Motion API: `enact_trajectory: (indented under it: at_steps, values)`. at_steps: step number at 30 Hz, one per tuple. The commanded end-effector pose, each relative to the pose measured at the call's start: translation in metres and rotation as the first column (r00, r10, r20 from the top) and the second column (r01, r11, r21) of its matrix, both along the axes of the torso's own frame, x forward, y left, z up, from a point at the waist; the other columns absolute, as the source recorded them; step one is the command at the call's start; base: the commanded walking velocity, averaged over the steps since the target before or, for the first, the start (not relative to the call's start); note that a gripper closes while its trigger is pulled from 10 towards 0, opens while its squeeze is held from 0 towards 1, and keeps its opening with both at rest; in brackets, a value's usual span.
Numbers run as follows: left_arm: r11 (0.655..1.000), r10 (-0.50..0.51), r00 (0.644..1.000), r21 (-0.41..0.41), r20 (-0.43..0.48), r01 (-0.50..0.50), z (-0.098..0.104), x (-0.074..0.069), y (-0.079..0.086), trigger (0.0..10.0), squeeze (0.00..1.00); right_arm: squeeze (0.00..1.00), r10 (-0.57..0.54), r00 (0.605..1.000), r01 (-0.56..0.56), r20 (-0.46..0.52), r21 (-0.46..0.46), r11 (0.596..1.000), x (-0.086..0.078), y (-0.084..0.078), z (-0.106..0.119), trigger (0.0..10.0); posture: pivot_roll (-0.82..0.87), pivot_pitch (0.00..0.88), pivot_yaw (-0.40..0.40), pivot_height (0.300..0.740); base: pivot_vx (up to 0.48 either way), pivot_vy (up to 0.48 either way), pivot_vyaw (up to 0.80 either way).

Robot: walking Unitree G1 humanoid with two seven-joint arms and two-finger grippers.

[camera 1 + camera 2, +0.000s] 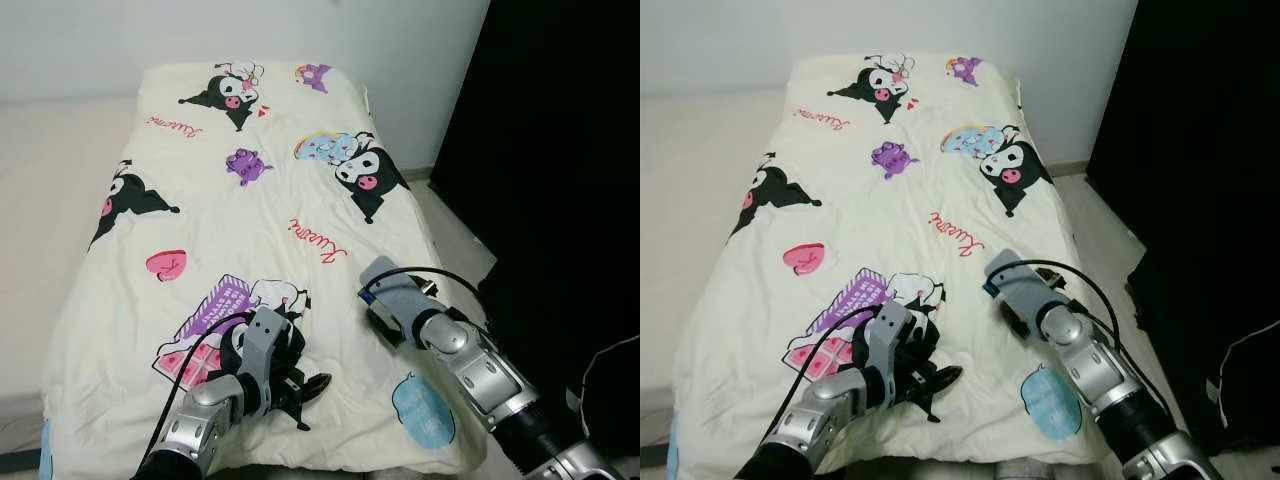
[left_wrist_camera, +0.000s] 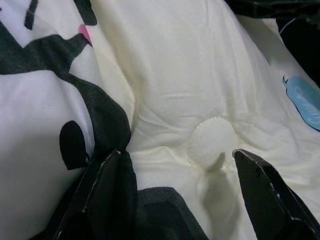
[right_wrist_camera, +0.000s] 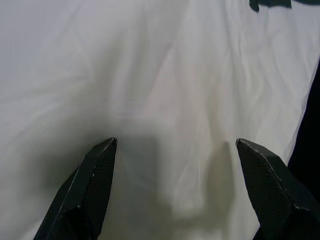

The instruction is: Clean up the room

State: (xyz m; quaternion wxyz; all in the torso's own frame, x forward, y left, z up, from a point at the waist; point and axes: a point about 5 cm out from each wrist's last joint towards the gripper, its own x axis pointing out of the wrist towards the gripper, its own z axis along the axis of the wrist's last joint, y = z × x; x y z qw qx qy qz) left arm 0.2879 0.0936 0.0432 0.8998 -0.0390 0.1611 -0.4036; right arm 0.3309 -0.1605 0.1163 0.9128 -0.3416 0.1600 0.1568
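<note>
Left eye view: one bed [image 1: 60,300], one cream cartoon-print duvet [image 1: 270,215] spread across it. Two end effectors low over its near end.

Left wrist view: left end effector [image 2: 175,172], fingers apart, above a round white patch [image 2: 212,142].

Right wrist view: right end effector [image 3: 175,172], fingers apart, over plain duvet.

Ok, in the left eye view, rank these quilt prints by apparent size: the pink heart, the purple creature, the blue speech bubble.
1. Blue speech bubble, though nearest the camera, which inflates it.
2. Pink heart and purple creature: too alike to rank.
</note>
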Motion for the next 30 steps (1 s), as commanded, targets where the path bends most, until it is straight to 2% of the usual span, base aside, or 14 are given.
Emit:
enact_trajectory:
  at_steps: [1, 2, 5, 8, 10, 13, 16, 19, 22, 25, 26, 27, 28, 30]
  values:
    - [0.999, 0.030, 0.999, 0.013, -0.038, -0.029, -0.014, -0.007, 0.004, 10.0, 1.00, 0.00, -0.102, 0.995, 0.102, -0.021, 0.011, 0.995, -0.001, -0.021, -0.013, 10.0, -0.19, 0.171, -0.018, 0.511, 0.000, 0.000, 0.00]
    - [0.999, 0.038, 0.999, 0.017, -0.035, -0.037, -0.015, -0.007, 0.005, 10.0, 1.00, 0.00, -0.182, 0.983, 0.182, -0.020, 0.024, 0.983, 0.001, -0.035, -0.016, 10.0, -0.18, 0.176, -0.018, 0.511, 0.000, 0.000, 0.00]
    - [0.999, 0.043, 0.999, 0.020, -0.033, -0.042, -0.016, -0.006, 0.006, 10.0, 1.00, 0.00, -0.235, 0.972, 0.235, -0.021, 0.036, 0.971, 0.002, -0.044, -0.018, 10.0, -0.18, 0.176, -0.018, 0.511, 0.000, 0.000, 0.00]
    - [0.998, 0.054, 0.998, 0.024, -0.027, -0.053, -0.017, -0.006, 0.009, 10.0, 1.00, 0.00, -0.399, 0.917, 0.399, 0.003, 0.057, 0.915, 0.005, -0.076, -0.018, 10.0, -0.17, 0.183, -0.017, 0.511, 0.000, 0.000, 0.00]
    - [0.998, 0.065, 0.998, 0.027, -0.026, -0.064, -0.017, -0.006, 0.013, 10.0, 1.00, 0.00, -0.516, 0.856, 0.515, 0.011, 0.071, 0.855, 0.001, -0.103, -0.015, 10.0, -0.17, 0.185, -0.015, 0.511, 0.000, 0.000, 0.00]
    - [0.997, 0.073, 0.997, 0.028, -0.028, -0.072, -0.017, -0.006, 0.016, 10.0, 1.00, 0.00, -0.605, 0.796, 0.602, 0.025, 0.073, 0.795, -0.005, -0.125, -0.010, 10.0, -0.17, 0.186, -0.014, 0.511, 0.000, 0.000, 0.00]
    - [0.997, 0.074, 0.997, 0.027, -0.026, -0.073, -0.017, -0.006, 0.017, 10.0, 1.00, 0.00, -0.618, 0.785, 0.614, 0.041, 0.088, 0.785, -0.005, -0.128, -0.007, 10.0, -0.17, 0.184, -0.012, 0.511, 0.000, 0.000, 0.00]
    - [0.996, 0.085, 0.996, 0.016, -0.017, -0.085, -0.016, -0.005, 0.019, 10.0, 1.00, 0.00, -0.594, 0.797, 0.577, 0.109, 0.157, 0.802, 0.001, -0.121, 0.008, 10.0, -0.18, 0.182, -0.009, 0.511, 0.000, 0.000, 0.00]
    - [0.989, 0.141, 0.990, -0.046, 0.006, -0.140, -0.006, 0.004, 0.025, 10.0, 1.00, 0.00, -0.519, 0.842, 0.461, 0.144, 0.306, 0.833, 0.012, -0.099, 0.022, 10.0, -0.18, 0.176, -0.007, 0.511, 0.000, 0.000, 0.00]
    - [0.980, 0.169, 0.986, -0.107, 0.014, -0.166, 0.003, 0.010, 0.028, 10.0, 1.00, 0.00, -0.499, 0.853, 0.421, 0.153, 0.363, 0.831, 0.014, -0.091, 0.027, 10.0, -0.18, 0.170, -0.007, 0.515, 0.000, 0.000, -0.30]
    - [0.965, 0.153, 0.988, -0.219, 0.023, -0.145, 0.018, 0.013, 0.031, 10.0, 0.00, 0.00, -0.482, 0.861, 0.388, 0.164, 0.400, 0.830, 0.016, -0.085, 0.031, 10.0, -0.17, 0.165, -0.008, 0.520, 0.000, 0.000, 0.00]
    - [0.965, 0.153, 0.988, -0.219, 0.023, -0.145, 0.018, 0.013, 0.031, 10.0, 0.00, 0.00, -0.482, 0.861, 0.388, 0.164, 0.400, 0.830, 0.016, -0.085, 0.031, 10.0, -0.17, 0.165, -0.008, 0.520, 0.000, 0.000, 0.00]
    - [0.947, 0.104, 0.994, -0.310, 0.034, -0.088, 0.030, 0.012, 0.034, 10.0, 0.00, 0.00, -0.475, 0.864, 0.374, 0.166, 0.421, 0.827, 0.018, -0.081, 0.033, 10.0, -0.17, 0.163, -0.010, 0.524, 0.000, 0.000, 0.00]
    - [0.931, 0.045, 0.997, -0.364, 0.061, -0.020, 0.041, 0.009, 0.038, 10.0, 0.00, 0.00, -0.470, 0.867, 0.365, 0.167, 0.429, 0.826, 0.019, -0.077, 0.033, 10.0, -0.16, 0.159, -0.010, 0.529, 0.000, 0.000, 0.00]
